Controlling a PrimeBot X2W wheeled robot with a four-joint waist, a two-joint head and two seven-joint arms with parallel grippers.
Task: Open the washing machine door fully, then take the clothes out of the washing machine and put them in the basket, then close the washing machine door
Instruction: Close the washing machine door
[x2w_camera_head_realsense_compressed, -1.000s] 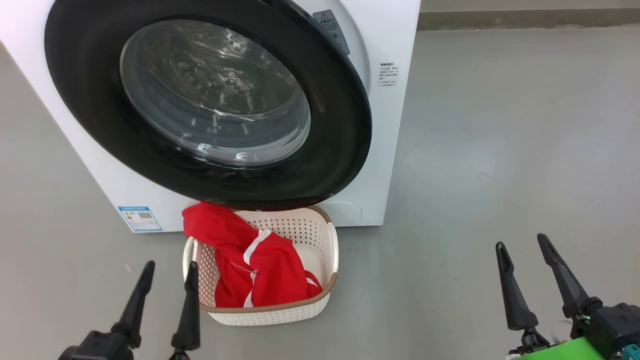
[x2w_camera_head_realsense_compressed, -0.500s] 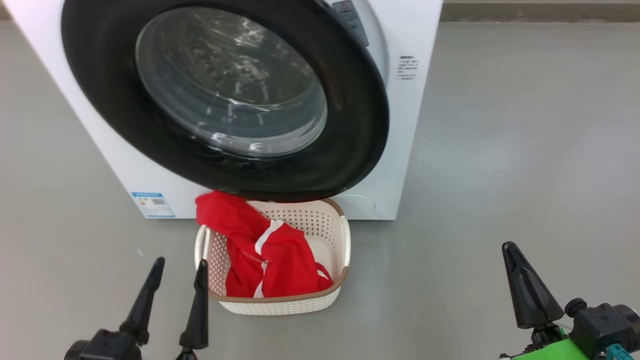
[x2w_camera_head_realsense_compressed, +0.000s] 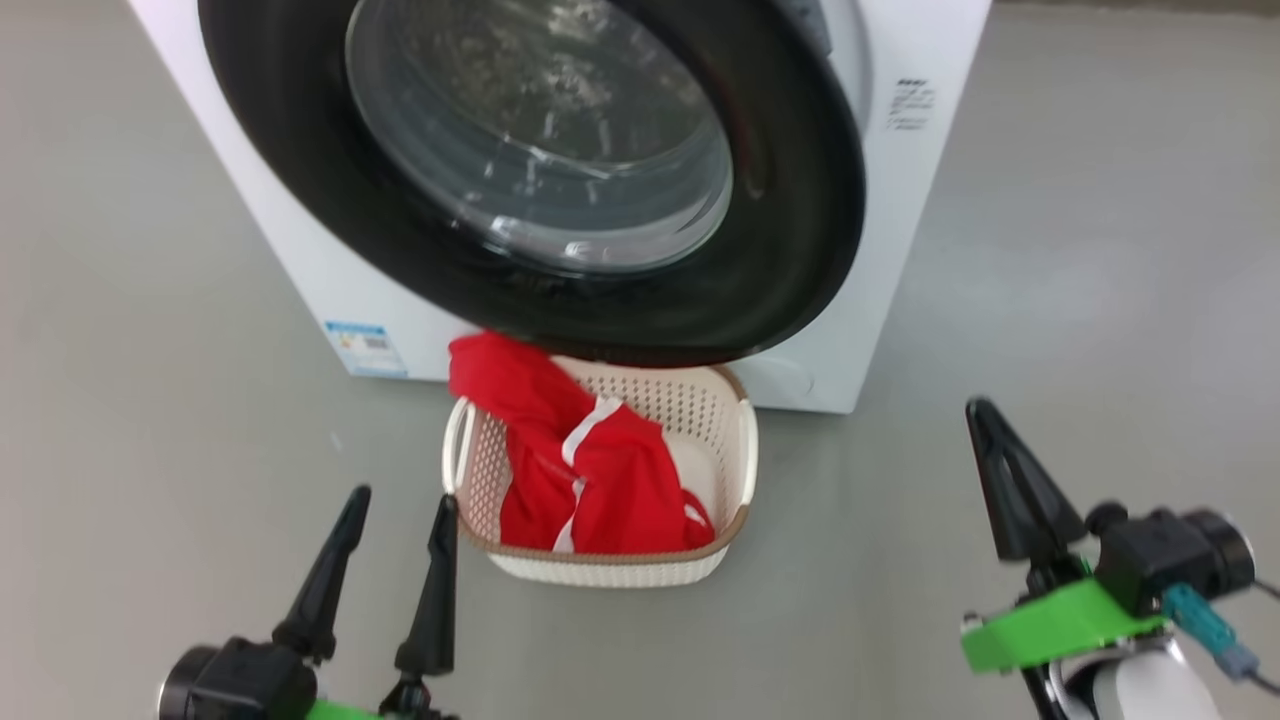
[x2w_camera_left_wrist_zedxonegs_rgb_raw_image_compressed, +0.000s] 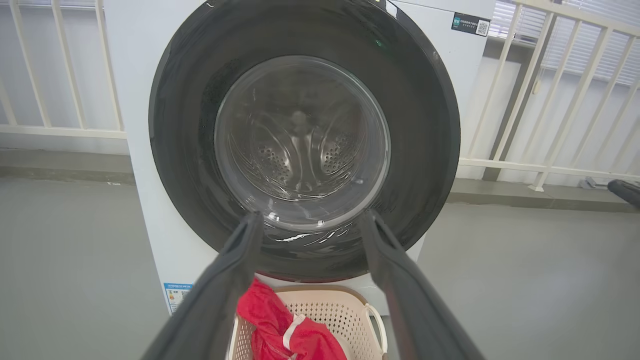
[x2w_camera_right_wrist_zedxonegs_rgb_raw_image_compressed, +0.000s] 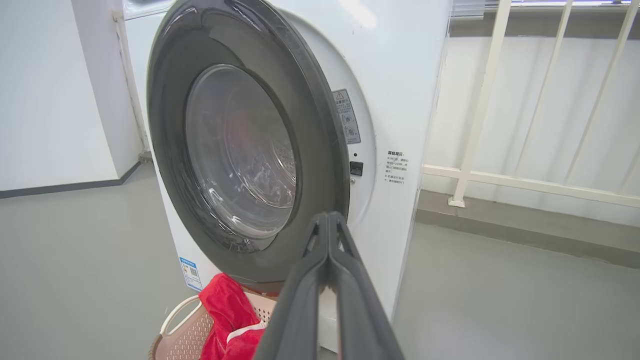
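Observation:
The washing machine (x2w_camera_head_realsense_compressed: 330, 270) is a white box with its door (x2w_camera_head_realsense_compressed: 800, 200), black-rimmed with a glass bowl, swung nearly flat against the front. In the right wrist view the door (x2w_camera_right_wrist_zedxonegs_rgb_raw_image_compressed: 165, 125) shows a narrow gap at its right edge. On the floor below stands the basket (x2w_camera_head_realsense_compressed: 745, 450) with the red-and-white clothes (x2w_camera_head_realsense_compressed: 590, 480) in it, one end draped over the far left rim. My left gripper (x2w_camera_head_realsense_compressed: 403, 497) is open just left of the basket, nothing between its fingers. My right gripper (x2w_camera_head_realsense_compressed: 980, 410) is shut and empty, well right of the basket.
Grey floor lies open on both sides of the machine. A white railing (x2w_camera_right_wrist_zedxonegs_rgb_raw_image_compressed: 480, 100) runs behind it on the right and a white wall (x2w_camera_right_wrist_zedxonegs_rgb_raw_image_compressed: 50, 100) stands to its left. A blue label (x2w_camera_head_realsense_compressed: 365, 347) is stuck low on the machine's front.
My right gripper has shut, with nothing in it, and stands higher in the picture. The head camera has shifted, so the machine and basket sit further right. The left gripper stays open.

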